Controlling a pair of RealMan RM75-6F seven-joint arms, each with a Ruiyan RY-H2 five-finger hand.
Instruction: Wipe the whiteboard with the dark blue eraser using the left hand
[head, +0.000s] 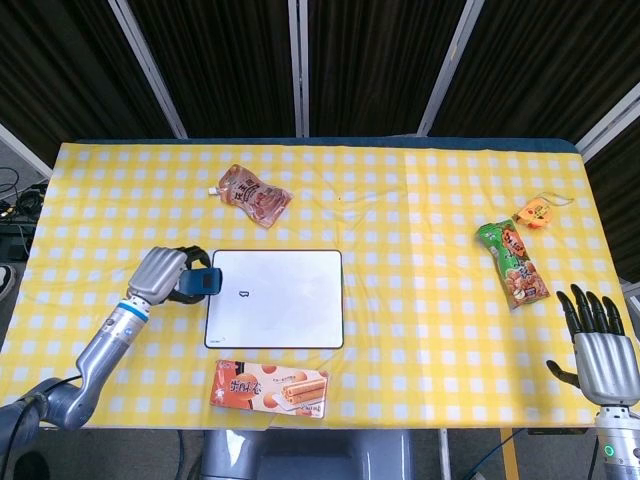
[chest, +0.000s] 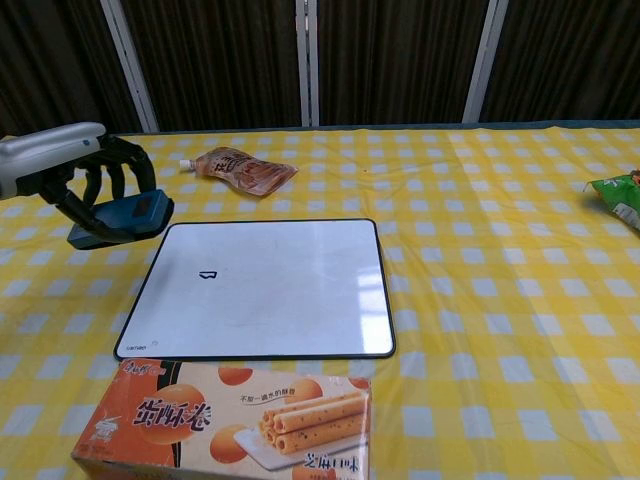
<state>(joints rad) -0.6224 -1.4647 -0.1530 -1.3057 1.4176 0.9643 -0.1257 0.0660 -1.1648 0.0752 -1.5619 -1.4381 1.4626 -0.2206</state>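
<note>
Two hands in play, only one at work. Far left: left hand (head: 163, 273) curled around the dark blue eraser (chest: 123, 218), fingers arched over its top, thumb under the near edge, lifted clear of the yellow checked worktop (head: 420, 190). Held flat, underside facing down, presumably so the wiping face can meet the board squarely. Hovering just beside the whiteboard (head: 276, 298), at its upper left corner, eraser tip about level with the frame's edge in the head view. Not yet touching the white surface, by the look of the chest view.

Next along, the target: small dark mark (chest: 206, 273) on the left half of the board, near the eraser, so only a short reach likely needed. Behind the board, a brown snack pouch (head: 255, 195), well apart. In front of it, an orange biscuit box (head: 269, 389) lying just beside the near edge; a low sweep toward the robot could clip it, so a stroke across seems the safer guess.

Further right, a green snack packet (head: 519, 262) and a small orange item (head: 536, 212), both well away from the action. Far right, right hand (head: 603, 345) idle at the worktop's corner, fingers straight and apart, nothing held.
</note>
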